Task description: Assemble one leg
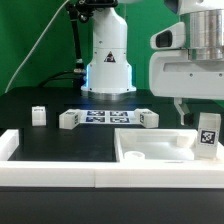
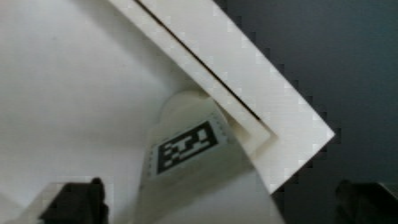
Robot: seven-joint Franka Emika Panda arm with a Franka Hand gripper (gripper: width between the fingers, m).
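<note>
End effector [image 1: 197, 112] hangs at the exterior view's right, just above the leg [image 1: 207, 136]. Released: in the wrist view the fingers [image 2: 71, 203] stand wide apart and touch nothing that shows. Leg is upright on the panel [image 1: 150, 152], near the panel's edge on the exterior view's right, tag facing the camera. In the wrist view the leg [image 2: 199, 150] sits close by the panel's [image 2: 71, 90] raised rim. Other legs [image 1: 68, 120] rest on the dark table [image 1: 60, 140], well apart from the panel, either side of the marker board [image 1: 105, 117].
</note>
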